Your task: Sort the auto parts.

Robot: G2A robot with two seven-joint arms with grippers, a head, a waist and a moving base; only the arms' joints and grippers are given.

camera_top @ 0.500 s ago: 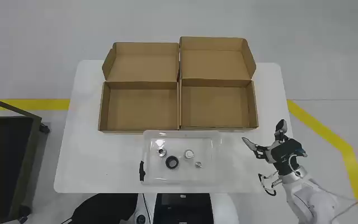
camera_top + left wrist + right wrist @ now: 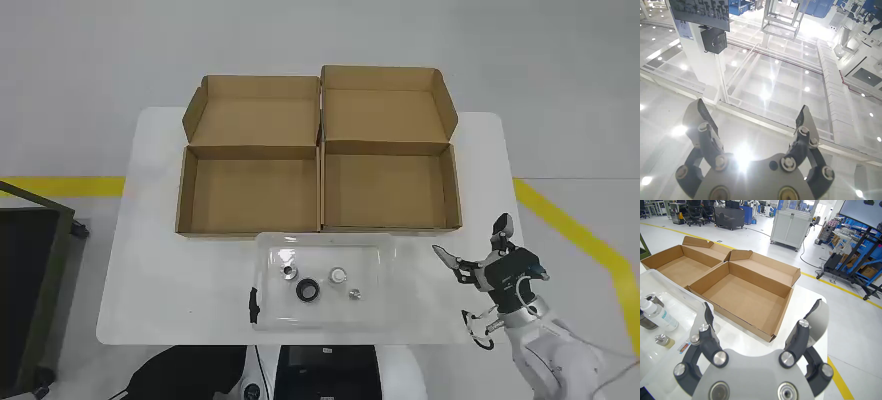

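A clear plastic tray (image 2: 266, 300) sits at the table's front middle and holds several small parts: a metal cylinder (image 2: 288, 270), a black ring (image 2: 308, 290), a white bottle-like part (image 2: 338, 273) and a small bolt (image 2: 354, 293). In the right wrist view the white bottle (image 2: 659, 315), the metal cylinder (image 2: 653, 298) and the bolt (image 2: 662, 340) lie in the tray (image 2: 668, 281). My right gripper (image 2: 472, 240) (image 2: 762, 306) hovers open and empty over the table's front right corner, right of the tray. My left gripper (image 2: 751, 106) is open and empty, pointing up at the ceiling.
Two open, empty cardboard boxes stand side by side behind the tray, the left box (image 2: 248, 190) and the right box (image 2: 384, 188) (image 2: 745, 296), lids folded back. The white table (image 2: 150, 280) has bare space left of the tray and at its right edge.
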